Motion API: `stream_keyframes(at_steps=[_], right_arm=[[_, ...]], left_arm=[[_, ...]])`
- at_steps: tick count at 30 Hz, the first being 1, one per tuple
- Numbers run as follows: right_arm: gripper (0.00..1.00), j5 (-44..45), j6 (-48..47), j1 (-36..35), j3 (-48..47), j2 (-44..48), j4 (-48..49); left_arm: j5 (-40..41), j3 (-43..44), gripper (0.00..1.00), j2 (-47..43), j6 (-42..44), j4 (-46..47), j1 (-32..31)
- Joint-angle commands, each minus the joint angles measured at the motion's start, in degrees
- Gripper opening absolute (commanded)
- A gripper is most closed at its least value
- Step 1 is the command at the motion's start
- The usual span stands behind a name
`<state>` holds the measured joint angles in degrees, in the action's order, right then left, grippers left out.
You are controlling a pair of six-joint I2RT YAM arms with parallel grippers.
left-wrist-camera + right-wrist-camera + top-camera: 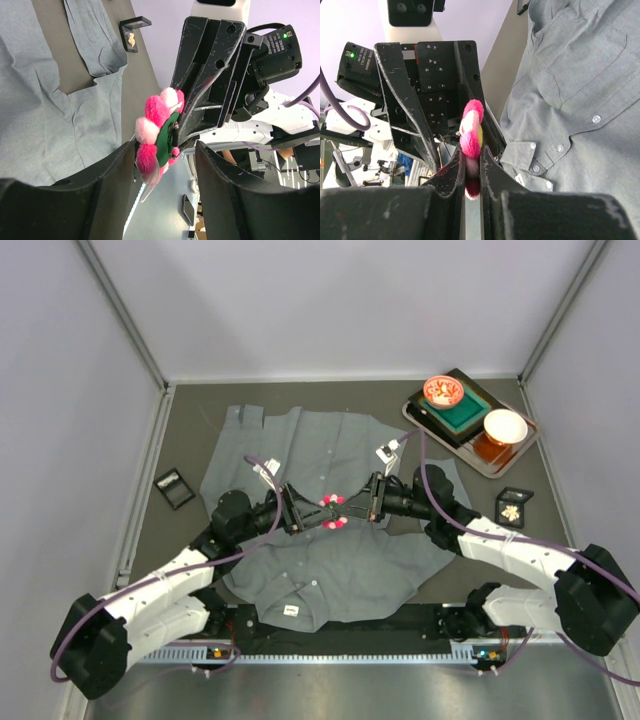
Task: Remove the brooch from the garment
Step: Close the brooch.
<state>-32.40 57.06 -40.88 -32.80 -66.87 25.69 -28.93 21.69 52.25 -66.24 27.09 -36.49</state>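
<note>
Top external view shows the grey shirt (340,445) spread flat on the desk (190,420), with both arms reaching in over its middle so that their tips meet face to face. Between them sits the brooch (333,512), a cluster of pink and pale pompoms on a green backing.

The right gripper (360,508) is closed narrow on it. In the right wrist view its two fingers pinch the brooch edge-on, the shirt lies off to one side, and no cloth is caught in the pinch. The left gripper (308,517) stands partly open. The left wrist view shows its fingers (105,195) on either side of the brooch without touching it.

Judging by this, the brooch is held up above the shirt rather than pinned flat on it. It looks already free of the cloth, though whether its pin catches a fold underneath cannot be told. The facing pose likely serves a handover, or lets the left gripper work the clasp while the right one steadies the piece. A clear sliver (150,176) hangs below the pompoms; what it is cannot be made out.

No brand or writing can be read. A white label (290,611) near the shirt's near edge and a small white tag (520,178) beside a row of buttons are both too small to read.
</note>
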Motion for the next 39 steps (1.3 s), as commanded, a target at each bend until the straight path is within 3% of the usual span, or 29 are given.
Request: stream_keyframes(at_steps=[1, 13, 21, 28, 32, 39], right_arm=[[0.0, 0.1, 0.0, -0.8, -2.9, 0.2, 2.4], [0.0, -0.5, 0.8, -0.8, -3.0, 0.2, 3.0], [0.0, -0.8, 0.2, -0.8, -2.8, 0.2, 2.9], [0.0, -2.4, -0.5, -0.8, -0.2, 0.4, 8.0], [0.0, -4.4, 0.1, -0.8, 2.1, -0.2, 14.6], [0.0, -8.5, -1.9, -0.7, 1.8, -2.0, 15.2]], left_arm=[[-1.0, -0.7, 0.57, -0.7, -0.2, 4.6, -0.2], [0.4, -2.4, 0.47, 0.7, -2.0, 7.1, -1.1], [1.9, -2.2, 0.47, -0.1, -2.0, 5.9, -1.1], [1.5, -4.6, 0.31, 0.0, -4.3, 9.9, -1.1], [1.2, -5.1, 0.29, -0.4, -4.8, 11.2, -1.1], [-4.7, -2.3, 0.31, 0.8, -2.2, 10.3, -1.1]])
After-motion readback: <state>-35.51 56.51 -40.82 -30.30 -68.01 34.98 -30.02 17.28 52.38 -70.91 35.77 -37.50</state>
